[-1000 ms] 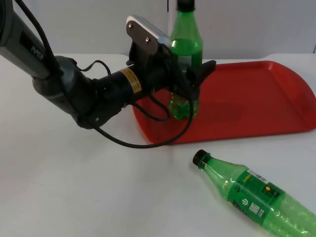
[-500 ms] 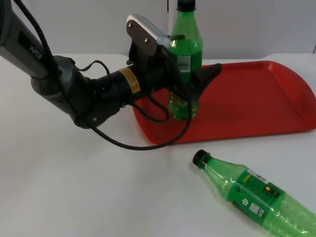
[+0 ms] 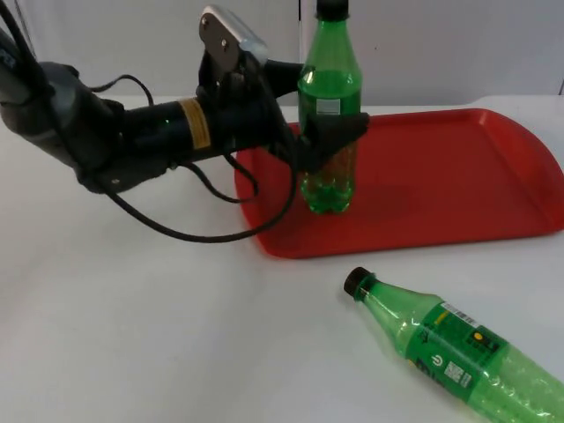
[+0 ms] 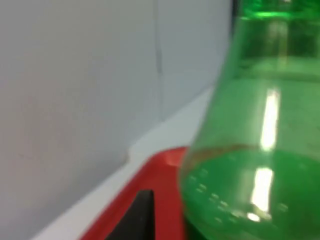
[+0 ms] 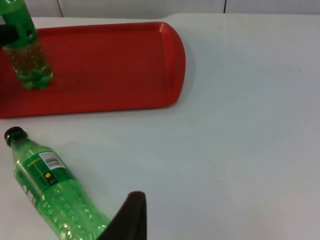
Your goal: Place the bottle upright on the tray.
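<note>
A green bottle [image 3: 329,132] with a black cap stands upright on the left part of the red tray [image 3: 458,176]. My left gripper [image 3: 322,101] is open, one finger in front of the bottle and one behind it, and neither presses on it. The same bottle [image 4: 255,150] looms close in the left wrist view, over the tray's rim [image 4: 160,170]. A second green bottle [image 3: 449,348] lies on its side on the table in front of the tray. My right gripper [image 5: 131,220] waits above the table, looking onto the lying bottle [image 5: 50,192], the tray [image 5: 110,65] and the standing bottle [image 5: 27,55].
The tray's right half is bare red surface. White table top [image 3: 159,335] stretches to the left and front of the tray. The grey partition wall [image 3: 441,44] rises right behind the tray.
My left gripper has opened and let go of the upright bottle. The arm has drawn back to the left. The bottle stays standing on the tray; the lying bottle has not moved.
</note>
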You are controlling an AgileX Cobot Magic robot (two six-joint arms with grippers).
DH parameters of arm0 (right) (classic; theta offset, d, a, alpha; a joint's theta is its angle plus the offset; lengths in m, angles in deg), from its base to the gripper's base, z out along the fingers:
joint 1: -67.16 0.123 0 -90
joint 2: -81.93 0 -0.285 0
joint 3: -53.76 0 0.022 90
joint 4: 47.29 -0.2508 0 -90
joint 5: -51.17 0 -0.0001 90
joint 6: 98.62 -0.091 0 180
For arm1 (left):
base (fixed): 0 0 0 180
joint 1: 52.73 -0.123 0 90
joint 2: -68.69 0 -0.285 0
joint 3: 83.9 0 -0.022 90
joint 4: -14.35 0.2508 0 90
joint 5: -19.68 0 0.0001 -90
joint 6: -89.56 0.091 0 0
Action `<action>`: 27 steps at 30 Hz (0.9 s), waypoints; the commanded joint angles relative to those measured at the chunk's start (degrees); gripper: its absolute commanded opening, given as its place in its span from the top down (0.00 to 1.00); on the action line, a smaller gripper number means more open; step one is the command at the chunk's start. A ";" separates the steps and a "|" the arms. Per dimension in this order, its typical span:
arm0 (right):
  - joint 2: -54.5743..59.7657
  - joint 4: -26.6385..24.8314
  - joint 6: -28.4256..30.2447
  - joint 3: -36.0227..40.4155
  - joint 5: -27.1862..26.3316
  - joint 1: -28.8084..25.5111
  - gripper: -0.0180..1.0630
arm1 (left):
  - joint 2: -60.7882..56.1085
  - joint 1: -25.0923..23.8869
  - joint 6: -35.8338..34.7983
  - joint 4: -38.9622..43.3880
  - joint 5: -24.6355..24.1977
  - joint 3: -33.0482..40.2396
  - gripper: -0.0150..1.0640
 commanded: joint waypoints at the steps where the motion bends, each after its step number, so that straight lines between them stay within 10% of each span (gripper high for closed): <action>1: -0.14 -0.21 -0.01 0.16 -0.24 -0.09 0.01 | -1.07 -1.01 -4.04 5.68 0.08 -0.16 0.01; 27: -0.14 -0.21 -0.01 0.16 -0.24 -0.09 0.01 | -6.86 -9.46 -17.57 26.11 -7.31 -0.16 0.01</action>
